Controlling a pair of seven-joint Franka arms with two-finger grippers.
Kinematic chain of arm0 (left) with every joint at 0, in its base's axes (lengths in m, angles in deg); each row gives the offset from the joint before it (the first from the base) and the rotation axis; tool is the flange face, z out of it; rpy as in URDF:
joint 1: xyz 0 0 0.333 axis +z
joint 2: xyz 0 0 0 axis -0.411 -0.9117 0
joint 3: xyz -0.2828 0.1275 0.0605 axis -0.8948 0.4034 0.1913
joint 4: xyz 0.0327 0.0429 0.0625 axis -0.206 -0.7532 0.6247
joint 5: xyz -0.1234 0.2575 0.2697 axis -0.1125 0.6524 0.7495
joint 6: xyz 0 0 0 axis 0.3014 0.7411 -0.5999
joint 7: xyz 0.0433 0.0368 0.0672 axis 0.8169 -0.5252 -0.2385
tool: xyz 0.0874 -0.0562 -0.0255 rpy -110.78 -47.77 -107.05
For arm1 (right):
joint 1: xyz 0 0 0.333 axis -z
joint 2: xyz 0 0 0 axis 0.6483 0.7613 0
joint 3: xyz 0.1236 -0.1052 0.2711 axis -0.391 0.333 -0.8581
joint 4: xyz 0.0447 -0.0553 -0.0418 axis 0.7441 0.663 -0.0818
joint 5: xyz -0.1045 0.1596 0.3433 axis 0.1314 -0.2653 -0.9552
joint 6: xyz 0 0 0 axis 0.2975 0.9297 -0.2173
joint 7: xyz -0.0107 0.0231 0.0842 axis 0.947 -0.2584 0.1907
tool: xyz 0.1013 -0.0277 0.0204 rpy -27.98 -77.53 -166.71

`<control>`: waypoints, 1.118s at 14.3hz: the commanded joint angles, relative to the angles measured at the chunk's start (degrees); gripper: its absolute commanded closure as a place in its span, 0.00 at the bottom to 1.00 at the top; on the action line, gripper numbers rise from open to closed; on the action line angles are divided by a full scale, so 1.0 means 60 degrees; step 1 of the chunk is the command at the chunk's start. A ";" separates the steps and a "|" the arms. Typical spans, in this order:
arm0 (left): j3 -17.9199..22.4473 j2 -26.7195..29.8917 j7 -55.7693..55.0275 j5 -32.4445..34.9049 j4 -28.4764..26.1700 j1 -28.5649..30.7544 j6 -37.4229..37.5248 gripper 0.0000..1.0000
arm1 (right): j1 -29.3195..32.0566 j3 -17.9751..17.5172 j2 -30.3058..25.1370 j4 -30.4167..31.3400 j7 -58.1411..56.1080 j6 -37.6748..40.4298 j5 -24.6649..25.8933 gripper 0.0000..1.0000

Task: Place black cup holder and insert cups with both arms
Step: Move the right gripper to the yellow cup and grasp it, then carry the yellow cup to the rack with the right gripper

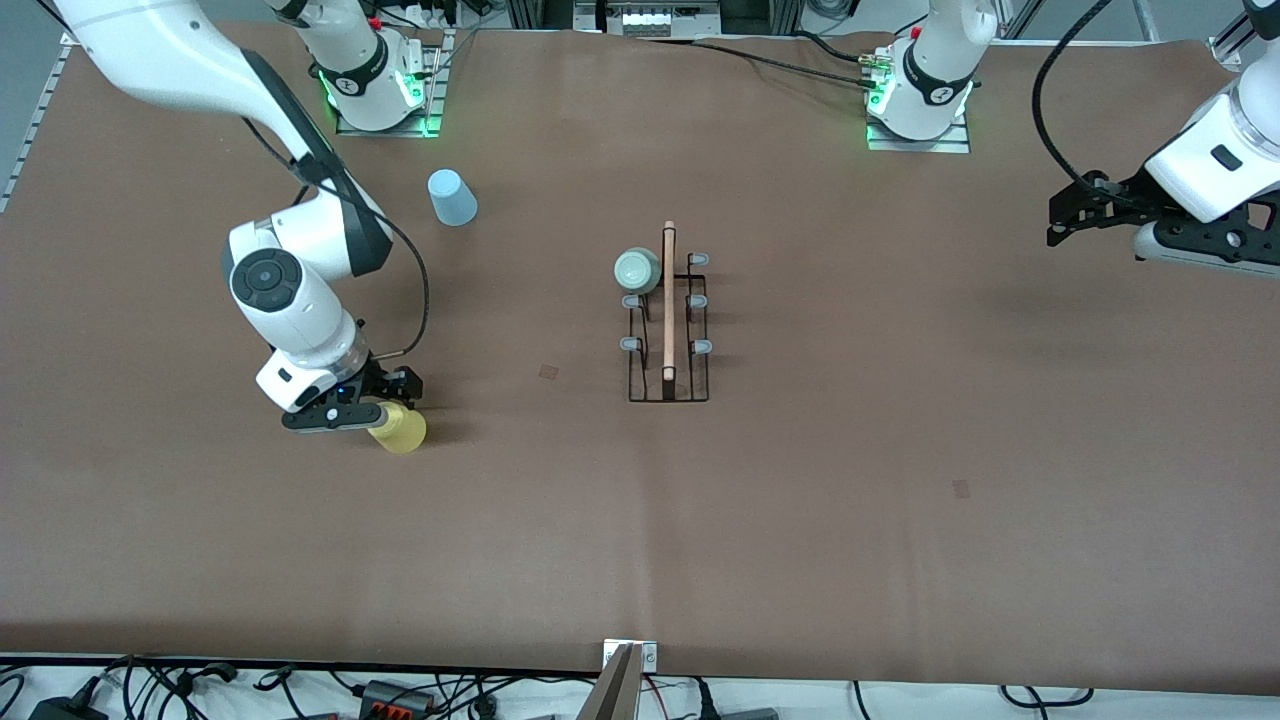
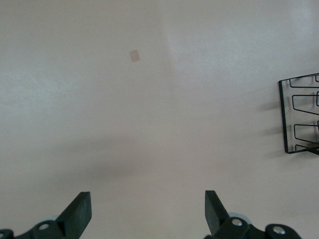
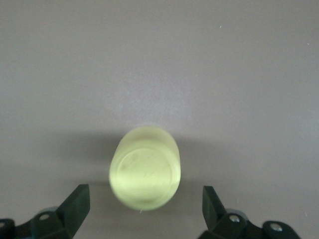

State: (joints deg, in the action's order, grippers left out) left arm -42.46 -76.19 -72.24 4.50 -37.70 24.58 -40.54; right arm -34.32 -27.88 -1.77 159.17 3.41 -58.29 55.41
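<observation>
At table centre: thin black wire cup holder [image 1: 668, 318] with wooden top rod.
Holder contents: pale mint-green plastic cup [image 1: 637, 270] on one prong.
Right gripper [image 3: 144, 209]: fingers spread around yellow plastic cup [image 1: 399, 428], toward right arm's end from holder.
Light blue plastic cup [image 1: 452, 197]: on table, farther from camera than holder.
Left gripper [image 2: 148, 211]: spread, empty, waiting over brown table [image 1: 900, 480] edge.

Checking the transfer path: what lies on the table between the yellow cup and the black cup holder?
Only bare table: the front view shows nothing between the yellow cup and the black cup holder.
</observation>
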 commanded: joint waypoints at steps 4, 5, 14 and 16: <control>-0.0024 0.0050 0.0296 -0.0123 -0.0043 0.0094 -0.0164 0.00 | 0.0113 0.0014 0.0536 -0.0049 -0.0273 -0.1009 0.0298 0.16; -0.0038 0.0049 0.0282 -0.0109 -0.0028 0.0094 -0.0164 0.00 | 0.0113 0.0014 0.0536 -0.0034 -0.0521 -0.0995 0.0298 0.54; -0.0097 -0.0141 0.0281 -0.0109 0.0280 0.0080 -0.0134 0.00 | -0.1159 -0.0744 -0.1017 -0.0705 0.2892 0.1668 -0.0242 1.00; -0.0097 -0.0141 0.0281 -0.0109 0.0280 0.0080 -0.0134 0.00 | -0.1875 -0.1229 -0.0916 -0.1378 0.4959 0.1803 -0.0593 1.00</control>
State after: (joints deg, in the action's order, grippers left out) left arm -42.74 -76.37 -72.01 4.50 -37.45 24.67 -41.49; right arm -41.43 -33.45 -7.21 154.13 22.59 -49.81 53.97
